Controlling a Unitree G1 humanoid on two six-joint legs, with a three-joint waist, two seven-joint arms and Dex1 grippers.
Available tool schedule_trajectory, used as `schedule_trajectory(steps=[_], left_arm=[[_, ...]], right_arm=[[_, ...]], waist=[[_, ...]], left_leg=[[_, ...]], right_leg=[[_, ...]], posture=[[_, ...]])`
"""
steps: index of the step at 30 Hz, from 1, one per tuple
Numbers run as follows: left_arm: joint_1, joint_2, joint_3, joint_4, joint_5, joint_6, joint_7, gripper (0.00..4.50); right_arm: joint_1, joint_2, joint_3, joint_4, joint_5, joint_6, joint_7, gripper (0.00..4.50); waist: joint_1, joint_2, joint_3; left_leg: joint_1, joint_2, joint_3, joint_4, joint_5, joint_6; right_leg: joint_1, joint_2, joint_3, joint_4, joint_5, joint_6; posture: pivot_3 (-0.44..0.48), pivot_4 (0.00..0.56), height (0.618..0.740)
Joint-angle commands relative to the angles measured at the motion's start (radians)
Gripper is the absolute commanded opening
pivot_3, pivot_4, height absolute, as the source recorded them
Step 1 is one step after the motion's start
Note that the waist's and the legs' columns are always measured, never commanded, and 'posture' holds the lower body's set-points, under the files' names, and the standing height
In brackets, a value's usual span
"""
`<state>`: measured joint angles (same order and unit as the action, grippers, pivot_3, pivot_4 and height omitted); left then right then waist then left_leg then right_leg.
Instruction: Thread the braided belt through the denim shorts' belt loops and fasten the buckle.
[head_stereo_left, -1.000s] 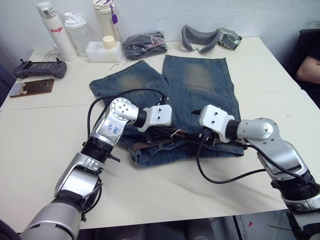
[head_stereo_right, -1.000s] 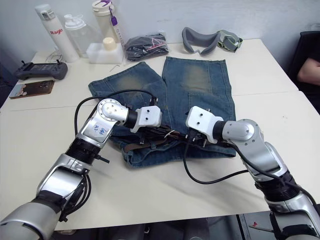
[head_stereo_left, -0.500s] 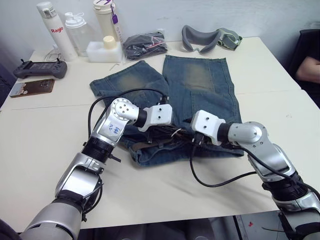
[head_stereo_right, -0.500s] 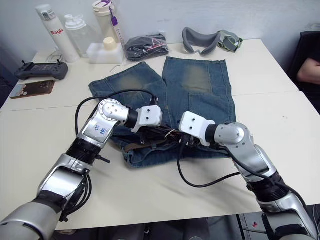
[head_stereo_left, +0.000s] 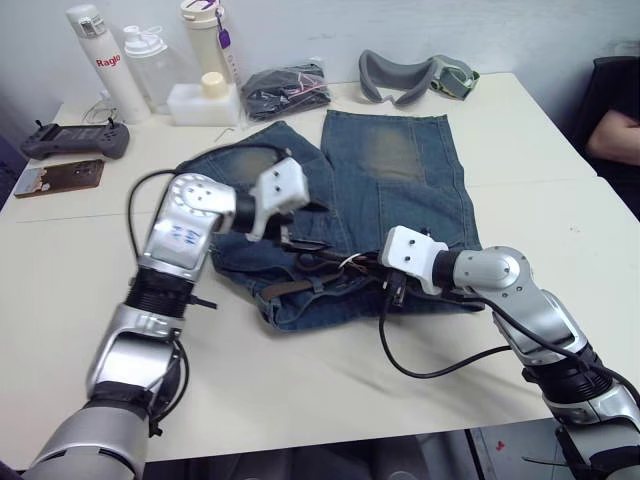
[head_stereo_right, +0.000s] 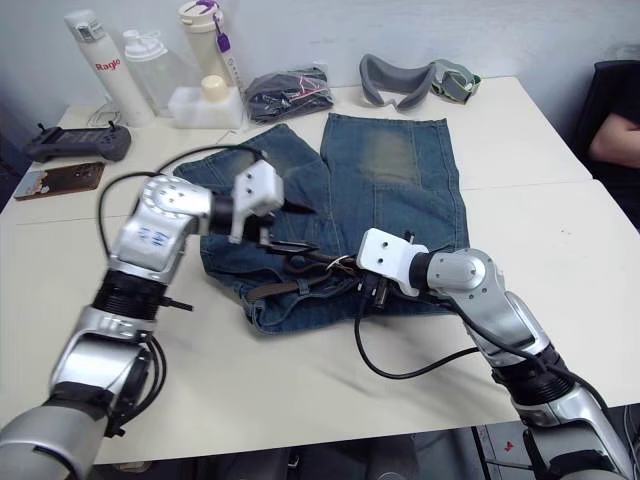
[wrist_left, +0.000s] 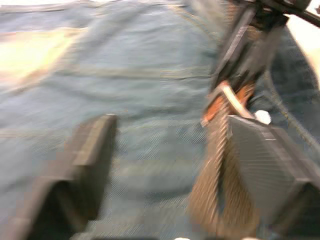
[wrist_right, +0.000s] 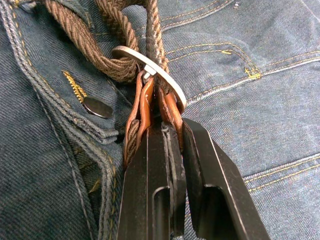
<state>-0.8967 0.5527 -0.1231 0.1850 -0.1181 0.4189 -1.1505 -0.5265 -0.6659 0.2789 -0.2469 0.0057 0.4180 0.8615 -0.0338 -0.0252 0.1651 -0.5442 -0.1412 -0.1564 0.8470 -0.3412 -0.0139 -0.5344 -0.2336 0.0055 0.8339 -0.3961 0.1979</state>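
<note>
Gripping the buckle (wrist_right: 150, 67) end, your right pincer (wrist_right: 172, 132) clamps stiff leather; the braided belt (wrist_right: 107, 30) flops, left pincer (wrist_left: 165, 150) wide.

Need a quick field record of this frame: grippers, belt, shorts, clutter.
left gripper: open, above the denim shorts, braided belt beside one finger
right gripper: shut on the braided belt, at its tan leather just behind the buckle
braided belt: lies along the waistband, buckle not fastened
denim shorts: flat on the table, waistband toward the robot
clutter at far edge: bottles, black bundle, goggles, controller
</note>
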Motion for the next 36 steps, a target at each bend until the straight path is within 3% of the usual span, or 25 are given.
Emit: schedule_trajectory(steps=[1,4,7,11,12,16,20,23,31,36], left_arm=[[0.054,0.085,0.077,-0.127,-0.102,0.138,-0.041,4.42],[0.125,0.151,0.122,-0.223,-0.19,0.256,-0.063,3.48],[0.196,0.203,0.132,-0.316,-0.255,0.344,-0.076,2.14],[0.295,0.2,0.09,-0.414,-0.265,0.385,-0.012,0.23],[0.3,0.197,0.083,-0.42,-0.265,0.386,-0.002,0.1],[0.345,0.206,0.018,-0.453,-0.263,0.379,0.0,0.1],[0.397,0.266,-0.093,-0.416,-0.138,0.257,0.001,0.1],[0.423,0.289,-0.131,-0.403,-0.111,0.21,-0.01,0.1],[0.484,0.302,-0.157,-0.355,-0.111,0.147,-0.027,0.1],[0.512,0.308,-0.169,-0.349,-0.121,0.135,-0.055,0.1]], right_arm=[[0.007,-0.007,-0.02,0.003,-0.004,-0.007,0.002,0.0],[0.007,-0.006,-0.02,0.008,-0.005,-0.014,0.003,0.0],[0.005,-0.006,-0.022,0.014,-0.006,-0.022,0.005,0.0],[-0.005,-0.003,-0.024,0.019,-0.005,-0.031,0.008,0.0],[-0.006,-0.003,-0.024,0.02,-0.005,-0.032,0.009,0.0],[-0.002,-0.005,-0.024,0.012,-0.006,-0.031,0.01,0.0],[0.011,-0.014,-0.031,-0.011,-0.009,-0.032,0.009,0.0],[0.027,-0.031,-0.035,-0.023,-0.014,-0.075,0.017,0.0],[0.122,-0.203,-0.094,0.075,-0.137,-0.546,-0.02,0.0],[0.172,-0.295,-0.194,0.275,-0.221,-0.91,-0.169,0.0]], waist=[[0.0,0.0,0.0],[0.001,0.0,0.0],[0.003,0.0,0.0],[0.005,0.0,0.0],[0.006,0.0,0.0],[0.005,0.0,0.0],[0.006,0.0,0.0],[0.006,0.001,-0.001],[0.005,0.008,-0.012],[0.005,0.014,-0.017]], left_leg=[[0.0,0.0,0.0,0.001,0.0,0.0],[0.0,0.0,-0.001,0.001,0.0,0.0],[0.0,0.0,-0.001,0.003,0.0,0.0],[-0.001,0.0,-0.001,0.004,0.0,0.001],[-0.001,0.0,-0.001,0.005,0.0,0.001],[-0.001,0.0,0.0,0.007,-0.001,0.001],[-0.001,0.0,0.001,0.007,-0.001,0.001],[-0.001,0.0,0.001,0.007,-0.001,0.001],[0.0,0.0,0.005,0.008,-0.004,0.004],[0.0,0.001,0.01,0.01,-0.008,0.007]], right_leg=[[0.0,0.0,0.0,0.001,0.0,0.0],[0.0,0.0,0.0,0.001,0.0,0.0],[0.0,0.0,0.0,0.002,0.0,0.0],[0.001,-0.001,0.0,0.002,0.0,-0.001],[0.001,-0.001,0.0,0.003,0.0,-0.001],[0.001,-0.001,0.0,0.003,-0.001,-0.001],[0.0,-0.002,0.0,0.003,-0.001,-0.002],[0.0,-0.003,0.0,0.003,-0.001,-0.003],[0.0,-0.004,0.0,0.003,-0.003,-0.003],[0.0,-0.005,0.0,0.004,-0.005,-0.003]], posture=[[0.0,0.15,0.641],[0.0,0.15,0.641],[0.0,0.15,0.641],[0.0,0.15,0.641],[0.0,0.15,0.641],[0.0,0.15,0.641],[0.0,0.15,0.641],[0.0,0.15,0.641],[0.0,0.15,0.641],[0.0,0.15,0.641]])
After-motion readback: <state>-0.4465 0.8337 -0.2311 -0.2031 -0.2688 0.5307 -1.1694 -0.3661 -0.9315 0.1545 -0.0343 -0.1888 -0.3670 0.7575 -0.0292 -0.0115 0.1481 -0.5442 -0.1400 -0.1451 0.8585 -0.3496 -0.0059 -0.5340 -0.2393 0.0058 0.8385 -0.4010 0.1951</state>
